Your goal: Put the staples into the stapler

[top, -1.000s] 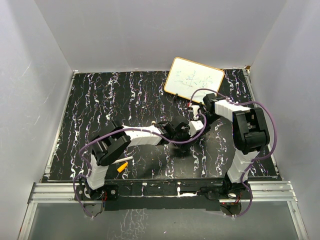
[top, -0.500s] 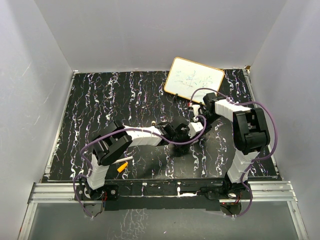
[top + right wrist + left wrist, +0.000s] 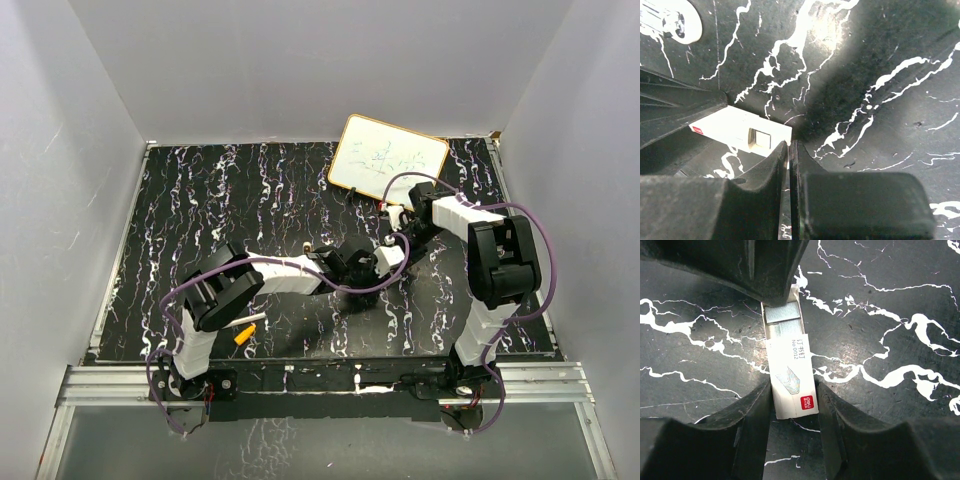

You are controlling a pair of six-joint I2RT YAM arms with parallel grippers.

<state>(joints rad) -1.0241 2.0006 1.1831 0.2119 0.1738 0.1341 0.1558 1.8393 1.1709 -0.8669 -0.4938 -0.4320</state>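
A small white staple box (image 3: 792,382) with a red logo lies on the black marbled table. Its inner tray is slid partly out, and a silver strip of staples (image 3: 783,313) shows in it. My left gripper (image 3: 794,390) is shut on the box's sleeve, one finger on each long side. My right gripper (image 3: 789,144) has its jaws pressed together at the tray's far end (image 3: 782,134), pinching its edge. In the top view the two grippers, left (image 3: 368,263) and right (image 3: 394,250), meet at mid table. I cannot make out the stapler in any view.
A whiteboard (image 3: 388,160) leans at the back right. A white stick (image 3: 252,320) and an orange piece (image 3: 243,336) lie near the left arm's base. A white round part (image 3: 677,22) shows at the top left of the right wrist view.
The right arm has drawn back a little toward the far right. The left gripper has barely moved, but the two have pulled apart a little.
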